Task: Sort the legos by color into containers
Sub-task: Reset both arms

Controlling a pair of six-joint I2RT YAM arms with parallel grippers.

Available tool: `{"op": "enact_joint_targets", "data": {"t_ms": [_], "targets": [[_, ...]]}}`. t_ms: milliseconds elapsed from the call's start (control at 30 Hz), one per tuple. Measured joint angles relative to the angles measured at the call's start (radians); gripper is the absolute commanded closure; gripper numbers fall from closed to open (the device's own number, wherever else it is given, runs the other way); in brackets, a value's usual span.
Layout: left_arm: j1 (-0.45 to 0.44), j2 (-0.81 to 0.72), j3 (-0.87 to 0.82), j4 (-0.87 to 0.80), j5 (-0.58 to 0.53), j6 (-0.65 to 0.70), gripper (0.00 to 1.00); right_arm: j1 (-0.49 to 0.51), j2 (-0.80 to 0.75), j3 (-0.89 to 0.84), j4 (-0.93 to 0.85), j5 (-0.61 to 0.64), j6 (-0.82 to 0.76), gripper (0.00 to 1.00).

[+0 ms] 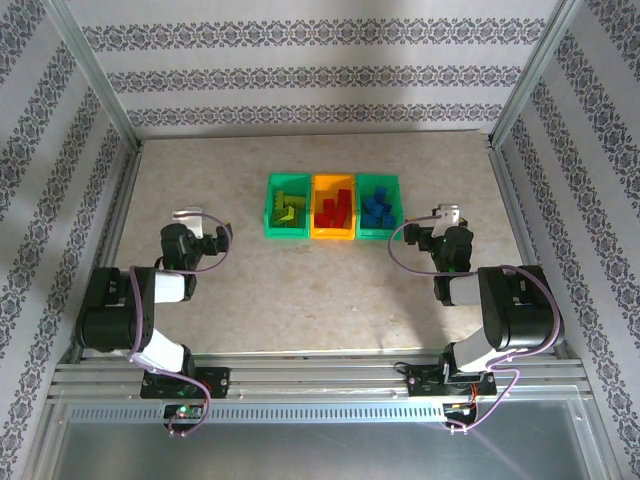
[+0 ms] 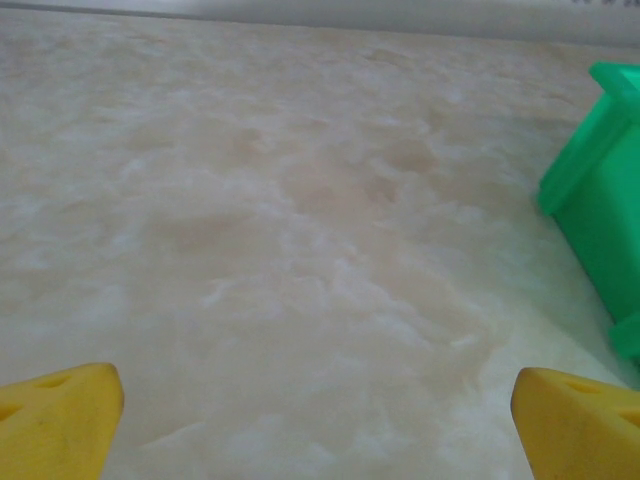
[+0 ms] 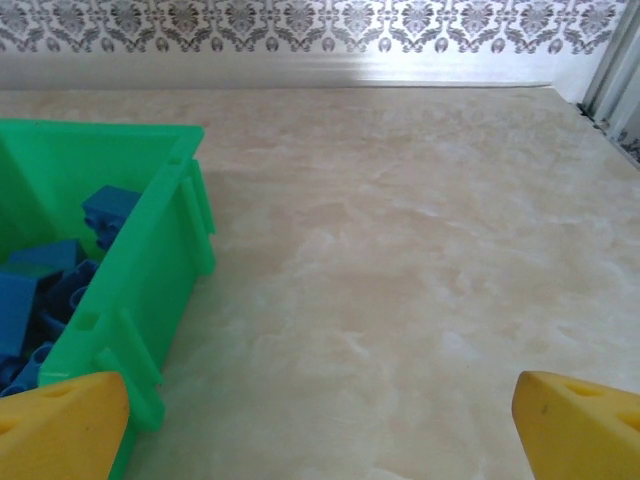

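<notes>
Hard to make out: in the top view the legos are small clumps of colour, so there is no reliable count and studs are not readable. In the left wrist view the left bin (image 2: 590,190) is cut off by the right frame edge and its wall hides what is inside. In the right wrist view the right bin (image 3: 150,290) is cut by the left edge, with part of the blue legos (image 3: 40,290) visible over the rim. The yellow fingertips (image 2: 60,415) are cropped at the bottom of both wrist views.

Orientation: the three bins are joined in a row running left-right across the far middle of the table (image 1: 250,300). Each bin's long axis runs near-far, open side up. The long axes of single bricks cannot be told, as they lie jumbled.

Contents:
- Left bin (image 1: 285,233), green: yellow-green legos (image 1: 290,207).
- Orange bin (image 1: 333,235), in the middle: red legos (image 1: 335,210).
- Right bin (image 1: 378,234), green: blue legos (image 1: 377,208).

No loose bricks are seen on the table.

Left gripper (image 1: 205,225) is near-left of the row, apart from it. Its fingers are spread wide (image 2: 315,425) over bare tabletop, grasping nothing.

Right gripper (image 1: 443,215) is just right of the right bin. Its fingers are also spread wide (image 3: 320,425) and hold nothing.
</notes>
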Motion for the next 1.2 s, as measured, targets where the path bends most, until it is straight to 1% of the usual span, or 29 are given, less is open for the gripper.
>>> {"op": "enact_joint_targets", "data": {"t_ms": [67, 167, 333, 467, 1200], "targets": [[-0.017, 0.023, -0.001, 0.014, -0.002, 0.017, 0.0, 0.0, 0.0, 0.0, -0.007, 0.013, 0.007, 0.02], [-0.02, 0.036, -0.002, 0.028, -0.007, 0.027, 0.0, 0.0, 0.0, 0.0, -0.014, 0.023, 0.016, 0.02], [-0.023, 0.037, -0.001, 0.036, -0.071, 0.028, 0.0, 0.0, 0.0, 0.0, -0.025, 0.04, 0.021, 0.02], [-0.027, 0.037, -0.001, 0.037, -0.095, 0.028, 0.0, 0.0, 0.0, 0.0, -0.026, 0.052, 0.021, 0.02], [-0.027, 0.037, -0.001, 0.058, -0.088, 0.039, 0.0, 0.0, 0.0, 0.0, -0.026, 0.059, 0.021, 0.02]]}}
